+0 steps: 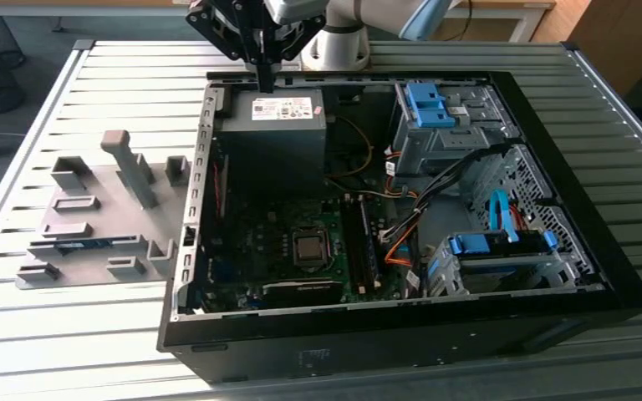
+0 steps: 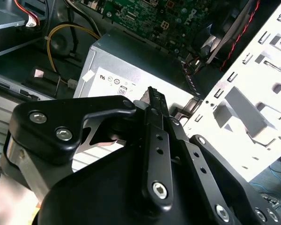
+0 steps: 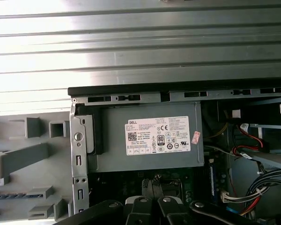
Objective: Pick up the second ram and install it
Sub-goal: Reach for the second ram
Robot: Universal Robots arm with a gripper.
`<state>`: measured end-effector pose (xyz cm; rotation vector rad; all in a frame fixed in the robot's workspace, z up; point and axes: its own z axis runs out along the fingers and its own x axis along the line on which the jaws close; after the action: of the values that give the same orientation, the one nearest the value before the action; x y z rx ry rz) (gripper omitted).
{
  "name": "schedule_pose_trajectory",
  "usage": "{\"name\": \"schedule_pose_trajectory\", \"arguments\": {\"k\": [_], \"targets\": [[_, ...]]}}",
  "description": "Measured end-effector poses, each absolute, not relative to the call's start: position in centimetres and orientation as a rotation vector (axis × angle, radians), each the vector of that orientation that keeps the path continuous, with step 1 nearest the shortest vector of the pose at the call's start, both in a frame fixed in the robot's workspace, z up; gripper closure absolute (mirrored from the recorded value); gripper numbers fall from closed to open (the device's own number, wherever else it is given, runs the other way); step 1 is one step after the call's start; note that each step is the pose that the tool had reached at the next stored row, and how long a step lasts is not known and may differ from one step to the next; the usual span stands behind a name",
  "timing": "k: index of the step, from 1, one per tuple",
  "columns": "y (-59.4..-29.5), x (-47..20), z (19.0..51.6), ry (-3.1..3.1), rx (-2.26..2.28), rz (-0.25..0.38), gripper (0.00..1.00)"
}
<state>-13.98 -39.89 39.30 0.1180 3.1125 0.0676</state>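
Now: gripper (image 1: pixel 265 86) closed, empty, over PSU (image 1: pixel 271 142); 2nd ram (image 1: pixel 81 245) thin blue strip in grey holder (image 1: pixel 98 188).

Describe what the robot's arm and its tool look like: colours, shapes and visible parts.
In the exterior view the arm is made of pale grey, rounded segments with a light blue cap at one joint. The tool is matte black. It has flat linkage bars pinned with silver screws, and it narrows to slim black fingers.
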Motion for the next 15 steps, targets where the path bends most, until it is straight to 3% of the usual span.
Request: {"name": "schedule_pose_trajectory", "arguments": {"k": [15], "targets": [[-39.89, -14.31, 39.30, 3.113, 0.118, 0.068, 0.89]]}}
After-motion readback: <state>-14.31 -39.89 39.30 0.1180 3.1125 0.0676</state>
